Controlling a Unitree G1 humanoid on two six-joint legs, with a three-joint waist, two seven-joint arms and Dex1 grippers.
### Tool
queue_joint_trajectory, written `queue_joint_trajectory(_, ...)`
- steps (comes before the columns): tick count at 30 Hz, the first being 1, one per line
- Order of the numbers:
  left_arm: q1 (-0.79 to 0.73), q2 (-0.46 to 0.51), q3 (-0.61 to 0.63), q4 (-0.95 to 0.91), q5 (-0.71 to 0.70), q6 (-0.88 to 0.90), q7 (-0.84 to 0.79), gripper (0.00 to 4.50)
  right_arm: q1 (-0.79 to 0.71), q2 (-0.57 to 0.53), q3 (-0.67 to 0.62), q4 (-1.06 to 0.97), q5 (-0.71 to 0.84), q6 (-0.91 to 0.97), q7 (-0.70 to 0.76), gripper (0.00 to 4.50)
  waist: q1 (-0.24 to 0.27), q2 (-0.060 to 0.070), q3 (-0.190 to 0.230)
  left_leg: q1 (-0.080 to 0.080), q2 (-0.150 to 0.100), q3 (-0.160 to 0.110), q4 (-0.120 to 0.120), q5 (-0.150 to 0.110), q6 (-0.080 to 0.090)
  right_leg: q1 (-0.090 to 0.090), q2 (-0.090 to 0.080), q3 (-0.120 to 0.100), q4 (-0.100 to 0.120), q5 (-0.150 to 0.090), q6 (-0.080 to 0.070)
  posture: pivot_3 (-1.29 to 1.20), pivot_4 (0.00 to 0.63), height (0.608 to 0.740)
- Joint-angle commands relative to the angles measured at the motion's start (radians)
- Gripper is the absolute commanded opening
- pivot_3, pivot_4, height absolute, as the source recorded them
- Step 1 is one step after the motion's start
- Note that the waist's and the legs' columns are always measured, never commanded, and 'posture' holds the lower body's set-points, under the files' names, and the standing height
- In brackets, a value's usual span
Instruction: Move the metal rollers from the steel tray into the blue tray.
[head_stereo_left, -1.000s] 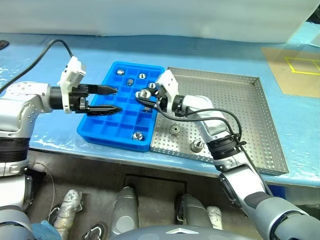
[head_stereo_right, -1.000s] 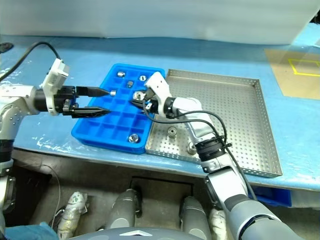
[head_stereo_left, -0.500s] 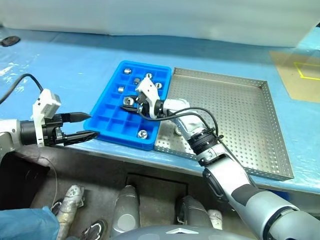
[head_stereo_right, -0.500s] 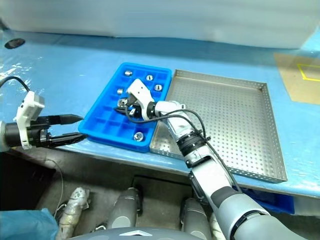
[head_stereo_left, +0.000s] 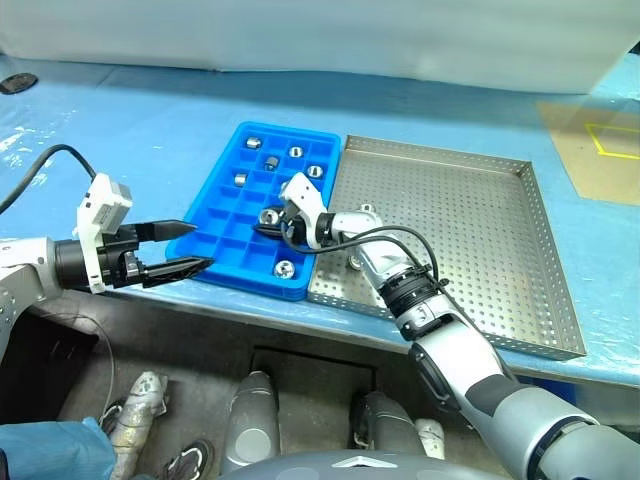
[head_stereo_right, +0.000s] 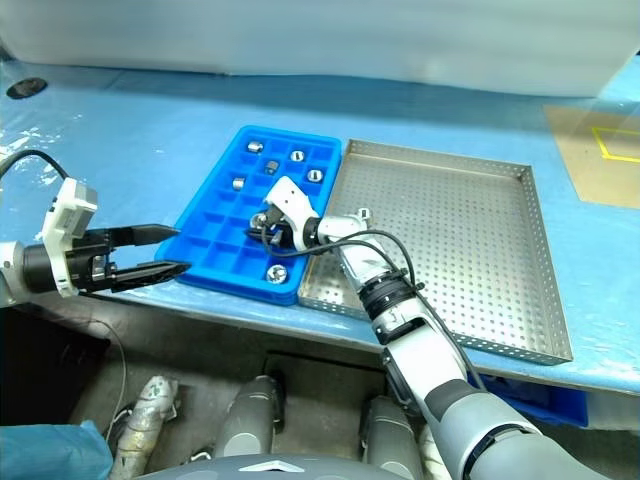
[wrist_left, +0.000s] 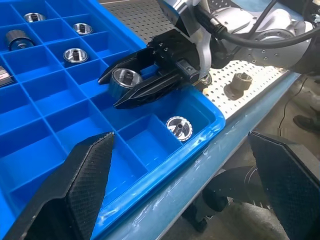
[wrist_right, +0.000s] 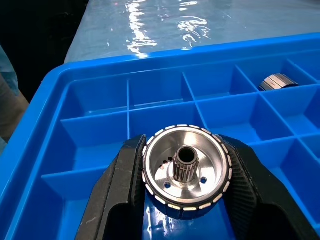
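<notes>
Seven metal rollers (head_stereo_left: 285, 268) are already seated in the blue tray (head_stereo_left: 215, 243); an eighth (wrist_left: 121, 78) is clamped in the right gripper (wrist_left: 120, 90) above a compartment; two are left on the steel tray (head_stereo_left: 470, 230); the left gripper (head_stereo_left: 185, 248) is held agape, empty, beside the blue tray.

It looked like a factory or workshop bench for sorting parts. A long worktable (head_stereo_left: 150, 130) was covered in blue plastic sheeting that shone and wrinkled under the lights. On it sat a bright blue plastic tray with a grid of square compartments (head_stereo_left: 215, 225) and, touching its side, a large shallow perforated steel tray (head_stereo_left: 480, 230), with small machined silver metal rollers (wrist_left: 178, 126) lying in both. Yellow tape lines marked a brown board (head_stereo_left: 600, 150) at the table's far corner.
</notes>
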Motion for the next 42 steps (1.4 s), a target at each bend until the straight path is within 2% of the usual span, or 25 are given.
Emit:
queue_joint_trajectory(1, -0.032, 0.027, -0.013, 0.015, -0.001, -0.025, -0.021, 4.5, 0.015, 0.012, 0.002, -0.014, -0.003, -0.022, 0.0, 1.66, 0.0, 0.0, 0.0, 0.0, 0.0, 0.0, 0.0, 0.0, 0.0, 0.0, 0.0, 0.0, 0.0, 0.0, 0.0, 0.24, 0.15, 0.74)
queue_joint_trajectory(17, -0.084, 0.038, -0.049, 0.054, 0.008, -0.043, -0.025, 4.5, 0.039, 0.042, 0.013, -0.033, -0.013, -0.063, 0.017, 1.66, -0.001, -0.002, -0.001, 0.001, 0.0, 0.0, 0.0, 0.002, -0.003, 0.001, 0.0, 0.0, 0.001, 0.0, 0.0, 0.24, 0.15, 0.74)
queue_joint_trajectory(18, -0.087, 0.037, -0.051, 0.053, 0.006, -0.041, -0.024, 4.5, 0.04, 0.042, 0.011, -0.034, -0.012, -0.067, 0.019, 2.41, -0.001, -0.002, -0.001, 0.001, 0.0, -0.001, 0.0, 0.002, -0.003, 0.001, 0.0, 0.0, 0.001, 0.0, 0.0, 0.24, 0.15, 0.74)
queue_joint_trajectory(23, -0.091, 0.027, -0.064, 0.041, 0.0, -0.038, -0.017, 4.5, 0.033, 0.044, -0.001, -0.02, -0.012, -0.035, 0.001, 4.06, -0.001, -0.002, -0.001, 0.001, 0.0, -0.001, 0.0, 0.002, -0.004, 0.001, 0.0, 0.0, 0.001, 0.0, 0.0, 0.23, 0.15, 0.74)
queue_joint_trajectory(31, -0.174, 0.009, -0.121, 0.082, 0.005, -0.054, -0.034, 4.5, 0.028, 0.005, -0.04, -0.103, 0.003, -0.019, -0.022, 4.06, 0.0, -0.002, -0.001, 0.001, -0.001, 0.0, 0.001, 0.002, -0.004, 0.002, 0.0, 0.0, 0.002, 0.0, 0.0, 0.18, 0.15, 0.74)
queue_joint_trajectory(35, -0.314, -0.047, -0.218, 0.168, 0.046, -0.095, -0.057, 4.5, 0.042, -0.046, -0.074, -0.241, 0.033, 0.049, -0.021, 4.06, -0.001, -0.002, -0.001, 0.001, -0.001, 0.0, 0.004, 0.003, -0.004, 0.002, 0.0, 0.0, 0.003, 0.0, 0.0, 0.12, 0.15, 0.74)
queue_joint_trajectory(42, -0.545, -0.16, -0.415, 0.382, 0.174, -0.22, -0.193, 4.5, 0.138, -0.187, -0.108, -0.52, 0.066, 0.194, -0.015, 4.06, -0.011, -0.002, -0.001, 0.001, -0.002, 0.002, 0.005, 0.003, -0.005, 0.003, 0.0, 0.0, 0.004, 0.001, 0.001, 0.0, 0.15, 0.74)
